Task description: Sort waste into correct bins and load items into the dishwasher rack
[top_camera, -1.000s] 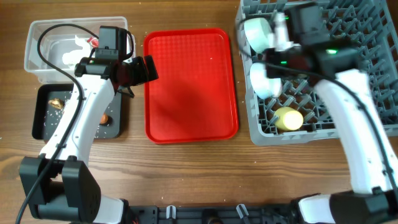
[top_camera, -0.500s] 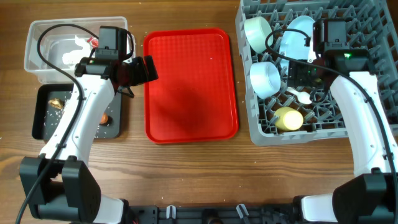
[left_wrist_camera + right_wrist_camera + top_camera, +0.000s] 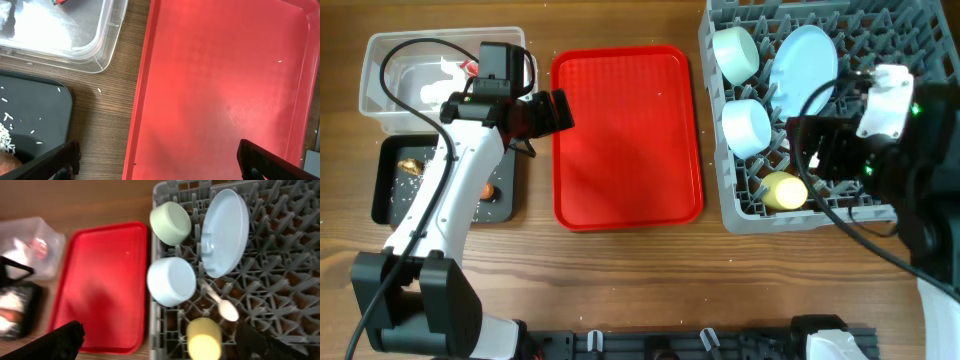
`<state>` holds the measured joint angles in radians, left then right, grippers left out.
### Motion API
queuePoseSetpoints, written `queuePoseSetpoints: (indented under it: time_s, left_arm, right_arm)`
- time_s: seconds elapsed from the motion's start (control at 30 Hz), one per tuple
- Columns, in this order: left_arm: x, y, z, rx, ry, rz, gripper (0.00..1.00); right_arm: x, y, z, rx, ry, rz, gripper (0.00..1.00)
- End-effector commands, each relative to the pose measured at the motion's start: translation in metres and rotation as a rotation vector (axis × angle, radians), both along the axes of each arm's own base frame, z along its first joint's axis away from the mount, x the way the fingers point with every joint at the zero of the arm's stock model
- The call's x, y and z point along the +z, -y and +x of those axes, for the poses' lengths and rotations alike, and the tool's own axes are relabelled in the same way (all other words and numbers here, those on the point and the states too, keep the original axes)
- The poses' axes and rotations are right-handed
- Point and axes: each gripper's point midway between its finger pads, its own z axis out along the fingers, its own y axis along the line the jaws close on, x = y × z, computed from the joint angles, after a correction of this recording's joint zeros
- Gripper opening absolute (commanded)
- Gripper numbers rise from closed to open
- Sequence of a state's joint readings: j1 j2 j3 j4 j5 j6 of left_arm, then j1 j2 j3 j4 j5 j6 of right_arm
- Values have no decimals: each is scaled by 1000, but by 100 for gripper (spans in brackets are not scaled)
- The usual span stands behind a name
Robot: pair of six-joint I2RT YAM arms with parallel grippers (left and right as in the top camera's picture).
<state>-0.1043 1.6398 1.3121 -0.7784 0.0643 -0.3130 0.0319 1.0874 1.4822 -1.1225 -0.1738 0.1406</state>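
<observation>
Plate point(image 3: 803, 68), far bowl point(image 3: 737, 52), near bowl point(image 3: 747, 125), cup point(image 3: 784, 190) and spoon point(image 3: 222, 305) all sit in the rack point(image 3: 892, 25) (plate propped on edge); left jaws and right jaws both gape wide, gripping nothing.

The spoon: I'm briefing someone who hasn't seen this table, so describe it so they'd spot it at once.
Find the big grey rack on the right of the table. Between its pale blue plate and yellow cup, beside the white bowl, lies the white spoon. It alone is slim and long; its neighbours are round dishes.
</observation>
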Motion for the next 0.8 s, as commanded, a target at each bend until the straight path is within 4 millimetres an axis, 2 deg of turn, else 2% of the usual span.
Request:
queuePoseSetpoints:
  time_s: [0.0,0.13,0.23,0.4,0.53,0.63,0.77]
  left_arm:
    - [6,-1,3,12,20,6,100]
    - [6,-1,3,13,20,5,100]
    - [6,-1,3,13,20,6,100]
    - [6,-1,3,13,20,5,100]
    - [6,-1,3,12,20,6,100]
    - [6,-1,3,12,20,5,100]
    - [6,-1,3,12,20,5,100]
  right_arm:
    - [11,-7,-3,-30,10,97,100]
    - [3,-8,9,-16,-9,81,100]
    - [10,-18,18,90,49,53,100]
    - [13,-18,23,96,75,45,100]
    - [18,-18,24,100,220,41,100]
    - [2,-18,13,97,367,46,100]
    - [-38,-8,-6,-59,474,112,100]
